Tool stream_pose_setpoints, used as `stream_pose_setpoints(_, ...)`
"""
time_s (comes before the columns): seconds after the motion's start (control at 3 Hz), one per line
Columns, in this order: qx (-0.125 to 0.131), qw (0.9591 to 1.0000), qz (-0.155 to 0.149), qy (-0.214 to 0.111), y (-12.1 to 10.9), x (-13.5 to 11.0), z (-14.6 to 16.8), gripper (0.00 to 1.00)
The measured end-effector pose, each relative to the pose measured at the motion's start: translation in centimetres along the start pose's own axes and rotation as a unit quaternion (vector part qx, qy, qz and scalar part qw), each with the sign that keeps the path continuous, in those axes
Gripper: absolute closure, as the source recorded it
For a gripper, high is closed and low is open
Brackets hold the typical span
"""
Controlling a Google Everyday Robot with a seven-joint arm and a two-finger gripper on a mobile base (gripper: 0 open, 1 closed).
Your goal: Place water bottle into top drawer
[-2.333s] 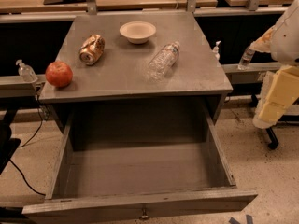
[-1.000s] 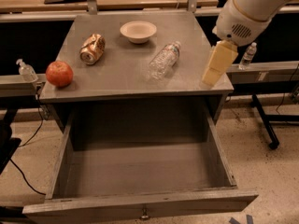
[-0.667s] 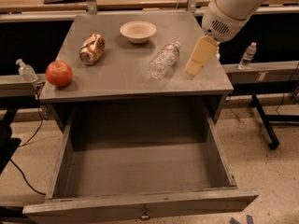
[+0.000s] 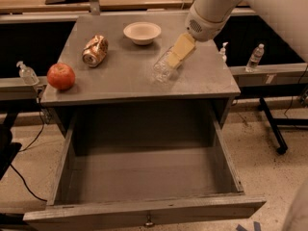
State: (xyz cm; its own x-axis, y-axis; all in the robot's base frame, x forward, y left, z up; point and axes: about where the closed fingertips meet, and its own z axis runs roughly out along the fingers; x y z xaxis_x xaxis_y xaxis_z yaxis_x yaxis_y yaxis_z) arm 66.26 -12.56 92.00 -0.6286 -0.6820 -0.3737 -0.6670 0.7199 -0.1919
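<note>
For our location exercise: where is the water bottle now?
In the camera view the water bottle lies on the cabinet top, right of centre, near the bowl, with the gripper over its far end.

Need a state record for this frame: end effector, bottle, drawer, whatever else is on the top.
water bottle: lying on its side on the cabinet top, right of centre
end effector: low over the bottle's far end; contact cannot be told
top drawer: pulled fully open below the cabinet top, bottle not in it
soda can: on its side, left of centre
apple: near the front left corner
bowl: at the back, upright
task status: bottle not yet placed
</note>
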Motion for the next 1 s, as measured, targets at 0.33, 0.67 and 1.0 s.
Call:
stream_pose_setpoints(0.33,-0.018,0.9931,0.116,0.001,0.3,-2.8,3.4,0.00)
stream_pose_setpoints(0.67,-0.035,0.9797,0.198,-0.001,0.6,-4.5,5.1,0.00)
stream_pose_setpoints(1.0,-0.050,0.9689,0.242,-0.019,1.1,-5.5,6.3,0.00)
